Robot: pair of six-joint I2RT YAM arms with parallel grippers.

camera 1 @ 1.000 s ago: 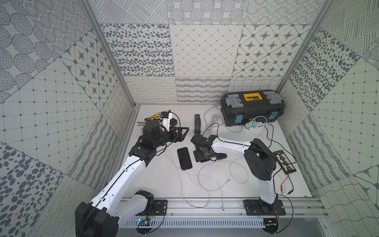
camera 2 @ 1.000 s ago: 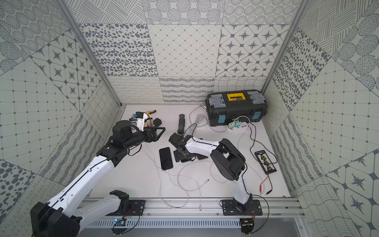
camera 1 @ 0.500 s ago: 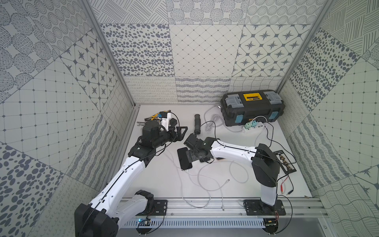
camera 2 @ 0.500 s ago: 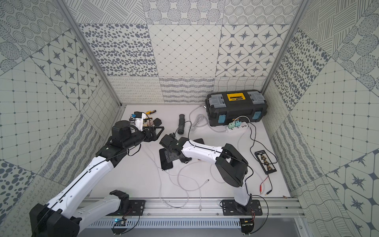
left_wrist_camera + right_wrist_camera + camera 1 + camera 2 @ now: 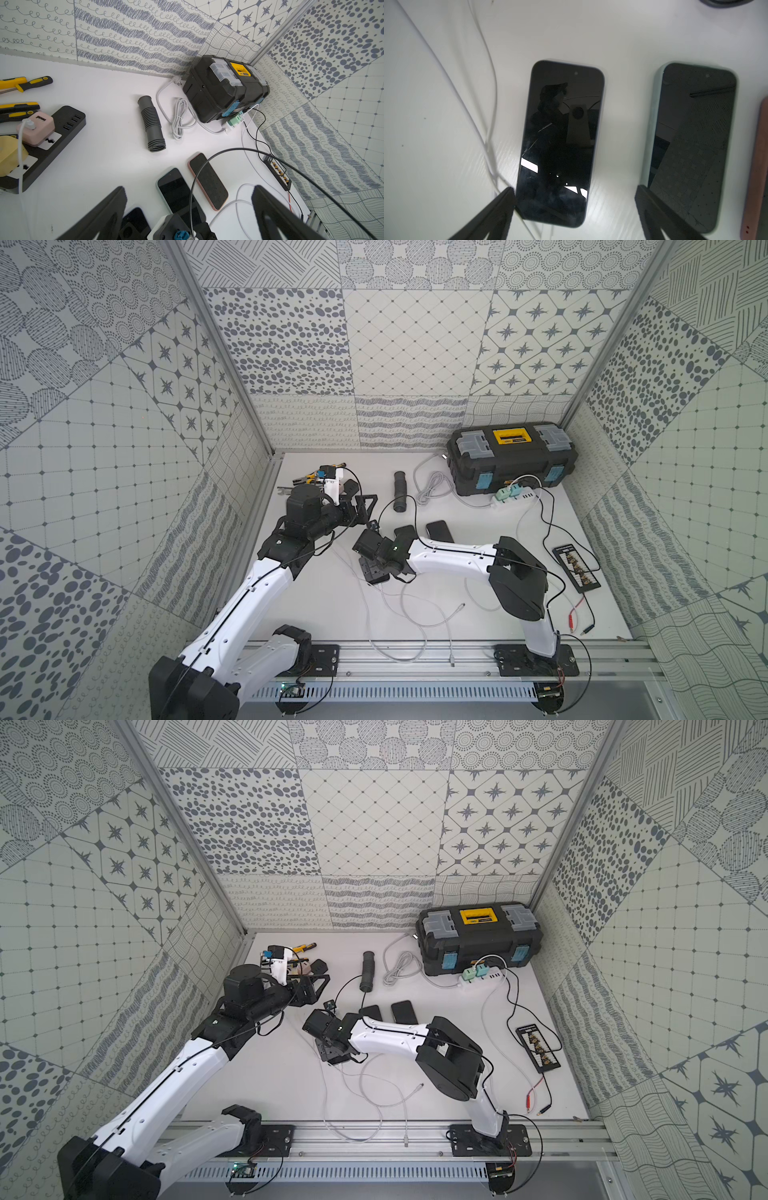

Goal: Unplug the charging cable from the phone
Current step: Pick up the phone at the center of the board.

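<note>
A dark phone (image 5: 560, 143) lies flat, screen up, on the white table. The white charging cable (image 5: 483, 133) runs along its side to its near end, where the plug is hard to make out. My right gripper (image 5: 575, 199) hovers open just above that end, one finger (image 5: 500, 207) beside the cable and the other (image 5: 654, 207) at the edge of a green-cased phone (image 5: 691, 145). In both top views the right gripper (image 5: 372, 568) hides the dark phone. My left gripper (image 5: 365, 506) hangs open and empty behind it, and its wrist view shows the dark phone (image 5: 135, 218).
A pink-cased phone (image 5: 207, 180) lies beside the green one (image 5: 176, 191). A grey hose (image 5: 401, 491), a coiled cable (image 5: 432, 487), a black toolbox (image 5: 513, 458) and a white power strip (image 5: 515, 495) sit at the back. A black power strip (image 5: 52, 135) and tools are at back left. Loose cables (image 5: 419, 614) loop in front.
My right gripper has swung left from the middle phones and now sits low over the leftmost dark phone. The left arm has barely moved.
</note>
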